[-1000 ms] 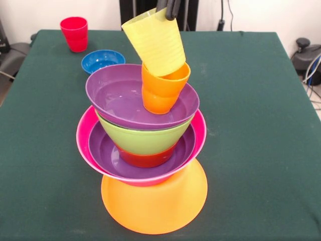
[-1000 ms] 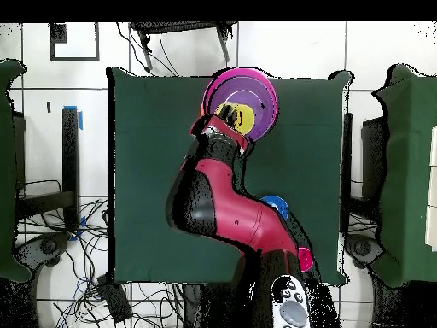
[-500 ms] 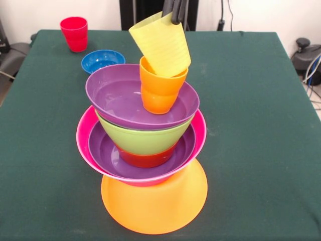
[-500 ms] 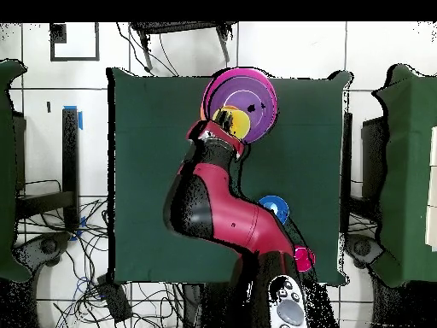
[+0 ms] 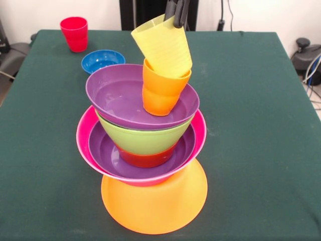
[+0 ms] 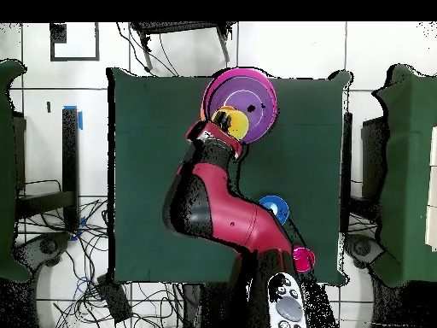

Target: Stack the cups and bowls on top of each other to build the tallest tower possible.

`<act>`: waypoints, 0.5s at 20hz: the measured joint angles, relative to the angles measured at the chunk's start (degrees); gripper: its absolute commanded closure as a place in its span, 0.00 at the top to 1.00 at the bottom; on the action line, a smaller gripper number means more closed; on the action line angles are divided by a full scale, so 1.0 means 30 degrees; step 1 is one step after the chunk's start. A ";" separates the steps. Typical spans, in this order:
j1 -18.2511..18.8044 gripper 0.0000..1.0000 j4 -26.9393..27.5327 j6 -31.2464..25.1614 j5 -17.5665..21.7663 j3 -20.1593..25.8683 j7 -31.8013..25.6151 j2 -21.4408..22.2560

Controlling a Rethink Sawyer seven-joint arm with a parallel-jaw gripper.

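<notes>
The tower rises from an upturned large orange bowl: a pink bowl, a purple bowl, a red-orange bowl, a lime green bowl and a wide purple bowl on top. An orange cup stands in that top bowl. The pale yellow cup sits tilted in the orange cup's mouth, with my gripper shut on its rim. In the overhead view the arm covers part of the tower. The red cup and the blue bowl stand apart at the far left.
The green table stretches wide to the right of the tower. In the overhead view the blue bowl and the red cup lie close to the robot's base.
The yellow cup has come down and shifted right, its base now set into the orange cup. The orange cup hardly moved. The gripper still holds the rim.
</notes>
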State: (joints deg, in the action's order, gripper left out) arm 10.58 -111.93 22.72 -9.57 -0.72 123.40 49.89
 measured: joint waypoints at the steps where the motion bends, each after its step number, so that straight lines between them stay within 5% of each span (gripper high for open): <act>1: -0.0002 0.00 0.0000 0.0000 0.0000 0.0000 0.0000 -0.0035; 10: -0.0282 0.00 0.0006 0.0004 -0.0012 -0.0190 0.0000 -0.0406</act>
State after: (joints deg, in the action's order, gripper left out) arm 9.74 -111.91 22.74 -9.60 -1.29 123.40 48.67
